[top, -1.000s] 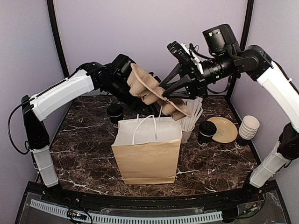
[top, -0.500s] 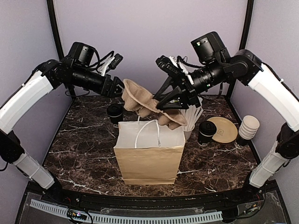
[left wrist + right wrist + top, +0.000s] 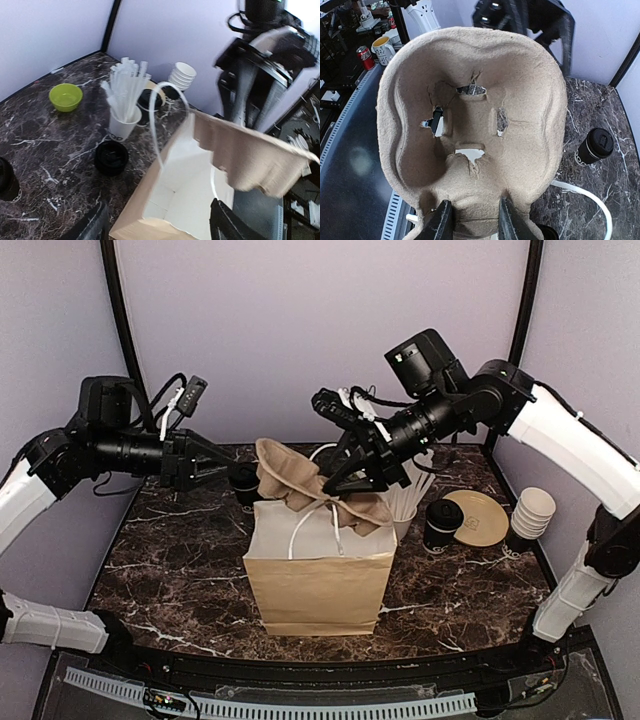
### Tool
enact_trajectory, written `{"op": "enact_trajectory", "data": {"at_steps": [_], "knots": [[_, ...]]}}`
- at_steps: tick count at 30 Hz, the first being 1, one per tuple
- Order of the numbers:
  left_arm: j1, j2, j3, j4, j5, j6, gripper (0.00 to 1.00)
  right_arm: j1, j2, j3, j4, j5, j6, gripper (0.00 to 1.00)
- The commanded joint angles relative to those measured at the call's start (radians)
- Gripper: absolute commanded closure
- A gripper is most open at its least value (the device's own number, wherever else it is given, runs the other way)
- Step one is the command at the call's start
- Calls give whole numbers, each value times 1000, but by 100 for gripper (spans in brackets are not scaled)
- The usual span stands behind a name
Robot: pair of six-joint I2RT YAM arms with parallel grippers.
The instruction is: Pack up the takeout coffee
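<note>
White shells on left arm (image 3: 25, 495) and right arm (image 3: 565, 435), black at joints and wrists. Black left gripper (image 3: 222, 468) and right gripper (image 3: 476, 222), boxy black camera (image 3: 420, 355) above each, thin black cables (image 3: 160, 390) looped alongside.

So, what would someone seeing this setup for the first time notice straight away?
The moulded pulp cup carrier, tilted over the open mouth of the brown paper bag in the middle, pinched by the right gripper. Next, the left gripper hanging open and empty to the bag's left, and a lidded black takeout coffee standing right of the bag.
</note>
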Motion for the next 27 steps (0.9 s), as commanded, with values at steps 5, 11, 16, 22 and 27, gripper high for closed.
{"op": "enact_trajectory", "data": {"at_steps": [5, 11, 16, 22, 27], "knots": [[-154, -180, -147, 184, 121, 50, 26, -10, -24, -11, 36, 27, 63, 72], [-305, -117, -99, 203, 68, 102, 26, -62, -23, -8, 57, -10, 121, 72], [-439, -6, -40, 118, -70, 168, 24, -78, -43, -57, 75, -13, 139, 72], [-513, 73, -11, 109, -260, 189, 21, -90, -46, -72, 90, -9, 156, 72], [-531, 98, -9, 101, -352, 213, 21, -91, -43, -68, 94, -13, 166, 72]]}}
